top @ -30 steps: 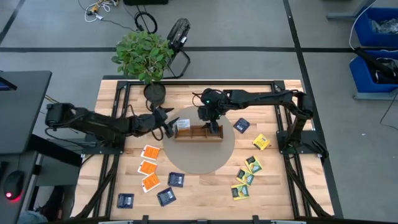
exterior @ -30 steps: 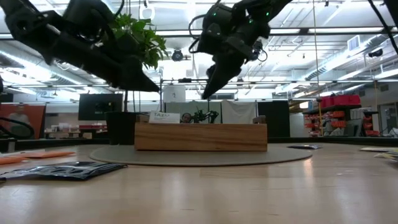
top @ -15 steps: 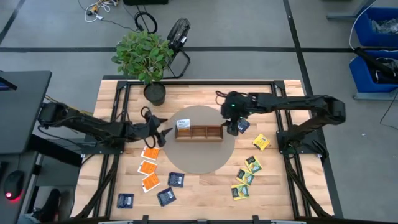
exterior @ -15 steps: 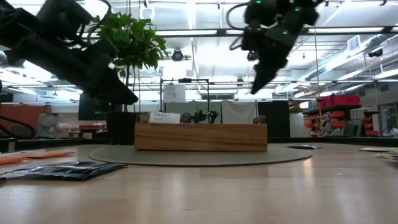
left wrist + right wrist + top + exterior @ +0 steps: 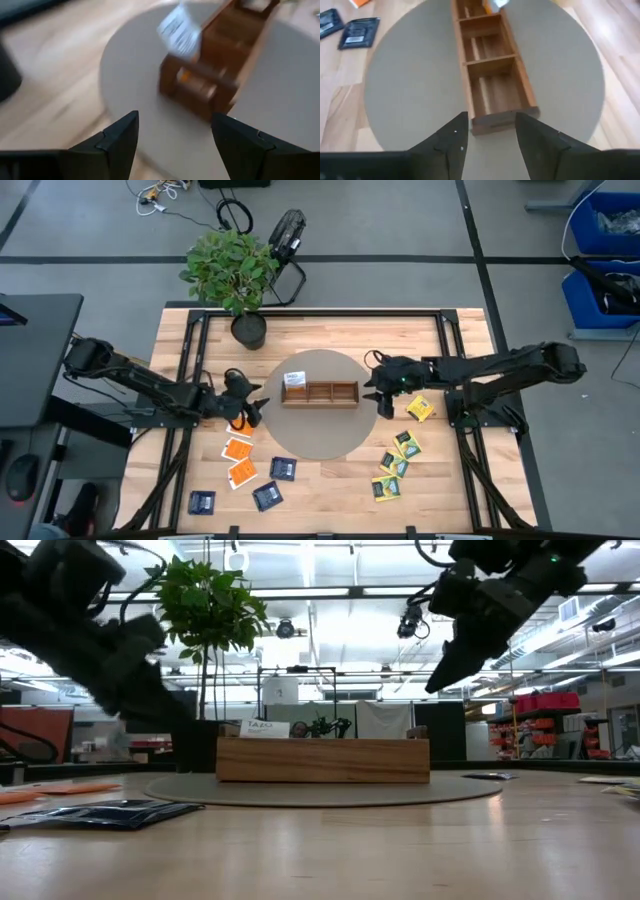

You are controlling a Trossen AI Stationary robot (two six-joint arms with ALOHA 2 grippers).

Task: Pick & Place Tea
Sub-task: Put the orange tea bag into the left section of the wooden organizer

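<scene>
The long wooden tray lies on a round grey mat. A white-faced tea packet stands in its left compartment. Orange tea packets lie at the near left, dark blue ones by the near edge, and yellow-green ones at the near right. My left gripper hovers open just left of the tray's left end, with nothing between its fingers. My right gripper hovers open off the tray's right end, and it too holds nothing.
A potted plant stands at the far left corner of the table. One yellow-green packet lies apart near the right arm. Black frame rails run along the table's sides. Bare wood lies between the mat and the near edge.
My right gripper has swung from above the tray toward the table's right edge, and now hangs off the tray's right end. My left gripper has drawn back from the tray's left end toward the near left and sunk over the orange packets.
</scene>
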